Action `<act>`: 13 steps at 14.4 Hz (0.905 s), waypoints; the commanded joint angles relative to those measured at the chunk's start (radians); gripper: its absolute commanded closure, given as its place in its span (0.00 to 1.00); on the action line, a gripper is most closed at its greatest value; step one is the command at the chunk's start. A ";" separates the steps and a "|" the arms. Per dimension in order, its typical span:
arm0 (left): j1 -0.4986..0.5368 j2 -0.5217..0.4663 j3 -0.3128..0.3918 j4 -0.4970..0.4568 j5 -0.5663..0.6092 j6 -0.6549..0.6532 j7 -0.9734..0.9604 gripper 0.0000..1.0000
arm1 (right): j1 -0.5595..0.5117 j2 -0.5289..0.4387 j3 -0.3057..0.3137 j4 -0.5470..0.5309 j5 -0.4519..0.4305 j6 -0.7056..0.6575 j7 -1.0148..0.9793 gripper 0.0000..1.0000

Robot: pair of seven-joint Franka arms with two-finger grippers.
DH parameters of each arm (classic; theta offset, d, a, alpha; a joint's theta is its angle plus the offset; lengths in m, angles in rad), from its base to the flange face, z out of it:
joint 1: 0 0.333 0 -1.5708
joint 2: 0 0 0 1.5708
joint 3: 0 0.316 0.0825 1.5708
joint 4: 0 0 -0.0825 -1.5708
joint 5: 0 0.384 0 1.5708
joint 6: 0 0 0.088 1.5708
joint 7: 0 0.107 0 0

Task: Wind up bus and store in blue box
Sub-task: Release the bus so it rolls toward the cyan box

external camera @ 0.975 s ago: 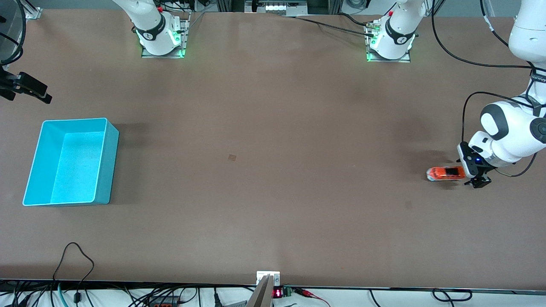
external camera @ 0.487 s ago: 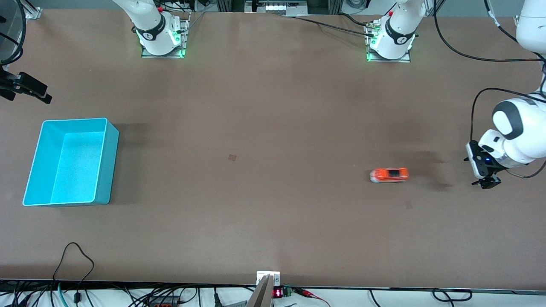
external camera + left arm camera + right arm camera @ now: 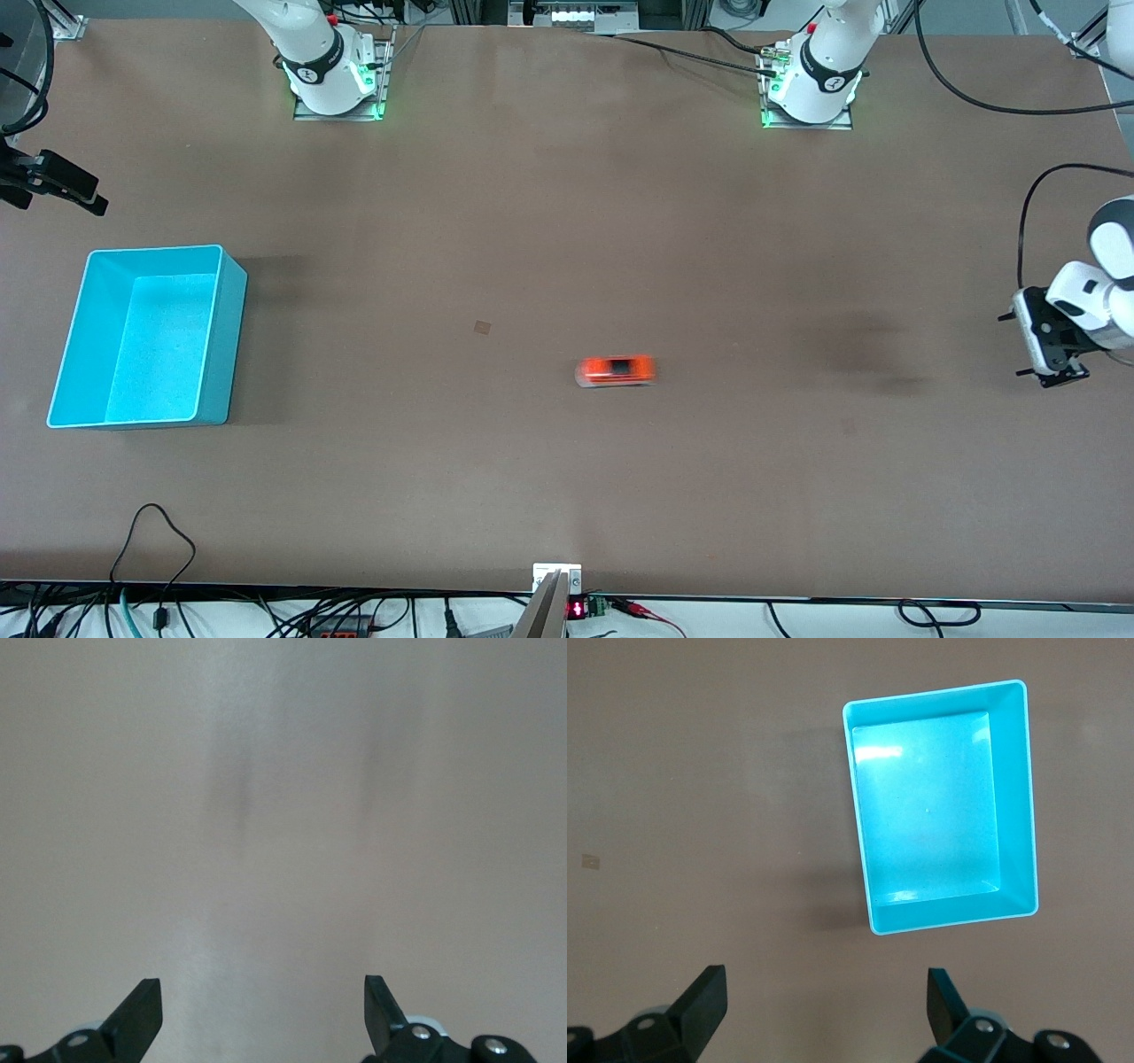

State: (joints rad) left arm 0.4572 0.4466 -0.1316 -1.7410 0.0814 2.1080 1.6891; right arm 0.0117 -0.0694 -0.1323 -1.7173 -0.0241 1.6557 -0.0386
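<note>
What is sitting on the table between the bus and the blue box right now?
Nothing visible blocks it. Between the bus and the blue box there is only bare table, with one small flat mark on it.

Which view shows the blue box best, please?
The right wrist view: it looks straight down into the box, showing all four walls and an empty floor. The front view shows it whole but slanted, at the right arm's end. The left wrist view misses it.
</note>
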 commanded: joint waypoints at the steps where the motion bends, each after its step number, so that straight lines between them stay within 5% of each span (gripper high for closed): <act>1: 0.005 -0.084 -0.005 -0.003 0.018 -0.075 -0.039 0.00 | -0.007 -0.001 0.003 -0.004 0.010 0.009 -0.004 0.00; 7: -0.038 -0.103 -0.003 0.165 0.020 -0.236 -0.060 0.00 | -0.007 -0.001 0.002 -0.004 0.010 0.009 -0.004 0.00; 13: -0.043 -0.104 -0.005 0.172 0.020 -0.250 -0.078 0.00 | -0.006 -0.001 0.002 -0.004 0.010 0.012 -0.004 0.00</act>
State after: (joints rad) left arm 0.4143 0.3339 -0.1341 -1.5935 0.0814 1.8813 1.6245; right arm 0.0117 -0.0687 -0.1322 -1.7174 -0.0240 1.6570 -0.0386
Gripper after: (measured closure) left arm 0.000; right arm 0.000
